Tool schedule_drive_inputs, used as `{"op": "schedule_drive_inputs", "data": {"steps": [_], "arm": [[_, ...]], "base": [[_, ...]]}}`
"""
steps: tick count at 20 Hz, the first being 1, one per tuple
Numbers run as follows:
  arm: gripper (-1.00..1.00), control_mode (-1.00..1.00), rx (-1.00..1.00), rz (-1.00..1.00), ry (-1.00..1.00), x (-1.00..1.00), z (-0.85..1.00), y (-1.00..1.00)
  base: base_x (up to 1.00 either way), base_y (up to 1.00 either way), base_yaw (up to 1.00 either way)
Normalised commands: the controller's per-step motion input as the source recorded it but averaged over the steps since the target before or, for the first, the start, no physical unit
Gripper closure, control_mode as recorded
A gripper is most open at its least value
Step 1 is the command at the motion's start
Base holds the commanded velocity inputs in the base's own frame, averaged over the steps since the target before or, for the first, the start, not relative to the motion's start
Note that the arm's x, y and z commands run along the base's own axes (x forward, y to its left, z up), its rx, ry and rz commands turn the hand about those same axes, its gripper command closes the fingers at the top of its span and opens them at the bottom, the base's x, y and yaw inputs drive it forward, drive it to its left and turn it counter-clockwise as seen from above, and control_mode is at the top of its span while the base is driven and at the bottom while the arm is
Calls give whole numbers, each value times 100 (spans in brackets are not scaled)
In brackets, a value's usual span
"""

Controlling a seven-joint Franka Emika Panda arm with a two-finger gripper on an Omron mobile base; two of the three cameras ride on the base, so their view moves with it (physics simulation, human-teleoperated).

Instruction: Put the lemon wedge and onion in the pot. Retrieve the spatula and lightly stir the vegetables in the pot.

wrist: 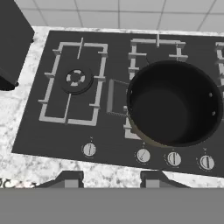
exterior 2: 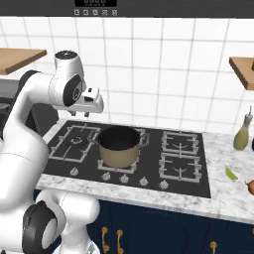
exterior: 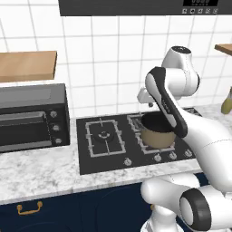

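The pot [exterior 2: 118, 147] sits on a front burner of the black cooktop [exterior 2: 183, 171], its dark inside bare. The pincer [exterior 2: 91, 103] hangs above the cooktop's front left part, jaws spread apart with nothing between them; its two fingertips [wrist: 69, 179] point down toward the knobs along the cooktop's front edge. Over at the right end of the desk [exterior 2: 225, 196], the lemon wedge [exterior 2: 231, 173] lies near the front, the onion [exterior 2: 251, 186] just beside it at the edge of view. A yellow-green bottle [exterior 2: 242, 134] stands behind them.

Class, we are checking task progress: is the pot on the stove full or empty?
Empty. The pot's black inside is bare in the hand view; the onion sits on the counter.
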Motion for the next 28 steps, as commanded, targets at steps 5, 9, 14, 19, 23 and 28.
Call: {"op": "schedule_drive_inputs", "data": {"steps": [5, 9, 14, 19, 23, 28], "arm": [[-100, 100, 0, 0, 0, 0, 0, 0], [-100, 100, 0, 0, 0, 0, 0, 0], [-100, 100, 0, 0, 0, 0, 0, 0], [-100, 100, 0, 0, 0, 0, 0, 0], [-100, 100, 0, 0, 0, 0, 0, 0], [-100, 100, 0, 0, 0, 0, 0, 0]], "base": [[-1, -1, 0], [0, -60, 0], [1, -86, -1], [6, -87, -3], [15, -79, -4], [39, -43, -5]]}}
